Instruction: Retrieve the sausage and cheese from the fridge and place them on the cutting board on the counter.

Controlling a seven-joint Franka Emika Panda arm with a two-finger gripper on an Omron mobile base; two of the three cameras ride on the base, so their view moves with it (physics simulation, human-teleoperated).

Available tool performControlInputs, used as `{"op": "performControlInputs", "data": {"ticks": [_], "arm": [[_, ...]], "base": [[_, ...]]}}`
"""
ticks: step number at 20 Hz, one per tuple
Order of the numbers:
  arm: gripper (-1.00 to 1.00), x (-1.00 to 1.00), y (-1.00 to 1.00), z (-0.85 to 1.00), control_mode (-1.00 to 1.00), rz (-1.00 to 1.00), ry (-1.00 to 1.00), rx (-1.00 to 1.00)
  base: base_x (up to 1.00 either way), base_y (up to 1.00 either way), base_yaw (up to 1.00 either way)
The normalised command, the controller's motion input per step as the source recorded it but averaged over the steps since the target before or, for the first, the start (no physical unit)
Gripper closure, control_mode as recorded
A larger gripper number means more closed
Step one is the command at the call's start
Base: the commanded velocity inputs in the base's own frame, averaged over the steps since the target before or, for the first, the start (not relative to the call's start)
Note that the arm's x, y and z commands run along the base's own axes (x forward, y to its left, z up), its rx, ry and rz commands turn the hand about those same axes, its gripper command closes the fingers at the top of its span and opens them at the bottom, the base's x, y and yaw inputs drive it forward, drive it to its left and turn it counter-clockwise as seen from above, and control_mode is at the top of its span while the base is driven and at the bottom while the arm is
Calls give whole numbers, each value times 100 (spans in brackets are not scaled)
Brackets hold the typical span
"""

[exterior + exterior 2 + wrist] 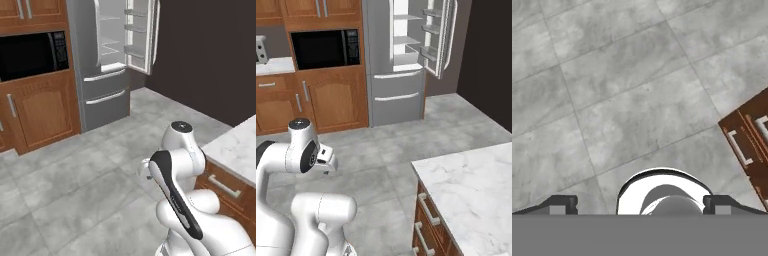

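floor: grey tiles [75,185] | cabinets: brown wood [336,100] | microwave: black, built-in [326,48] | wall: dark [210,55]

Grey fridge [102,75], veined white counter [471,185]

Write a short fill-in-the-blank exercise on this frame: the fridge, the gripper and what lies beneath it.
1. The right-hand upper door of the fridge stands ____.
2. The jaws of the gripper are ____, with nothing between them.
3. In the hand view the gripper points down at the grey tiled ____.
4. The microwave sits to the ____ of the fridge in both base views.

Missing words: open; open; floor; left
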Motion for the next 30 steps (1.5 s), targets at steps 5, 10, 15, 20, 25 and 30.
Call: {"op": "performControlInputs", "data": {"ticks": [5,10,15,20,25,30], "arm": [[-100,0,0,0,100,0,0,0],[-100,0,0,0,100,0,0,0],[-100,0,0,0,100,0,0,0],[-100,0,0,0,100,0,0,0],[-100,0,0,0,100,0,0,0],[-100,0,0,0,100,0,0,0]], "base": [[94,9,0],[94,7,0],[94,0,0],[94,-13,0],[94,-24,3],[94,-25,5]]}}
